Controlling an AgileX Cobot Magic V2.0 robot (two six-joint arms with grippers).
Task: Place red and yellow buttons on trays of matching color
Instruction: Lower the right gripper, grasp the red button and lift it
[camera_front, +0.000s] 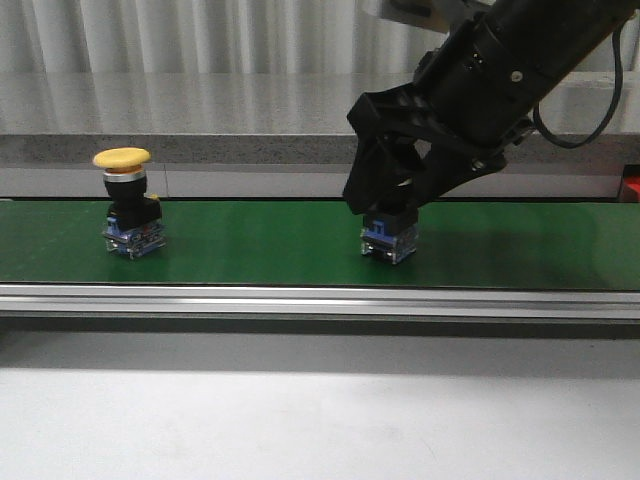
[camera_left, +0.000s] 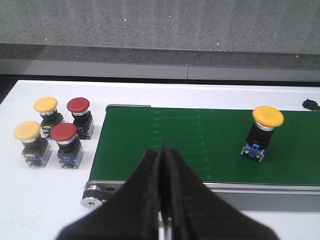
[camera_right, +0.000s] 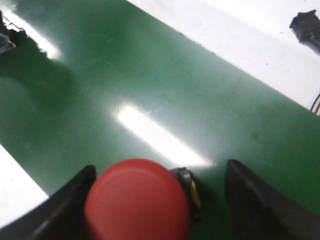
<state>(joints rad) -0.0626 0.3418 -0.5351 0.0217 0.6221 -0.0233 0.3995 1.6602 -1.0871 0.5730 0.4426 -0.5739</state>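
Item: red push-button, centre-right of the front view on the green conveyor belt; your right claw straddles it, fingers spread, not yet gripping, placed for pickup. Yellow push-button, frame left, awaits. Left claw closed, empty, parked clear. Spare buttons on white worktop. Part of a red tray visible at the front view's right edge.

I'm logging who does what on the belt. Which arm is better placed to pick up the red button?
The right. Its gripper is open and already straddles the red button on the green belt, one finger on each side. The left gripper is shut and sits back from the belt, off to the side.
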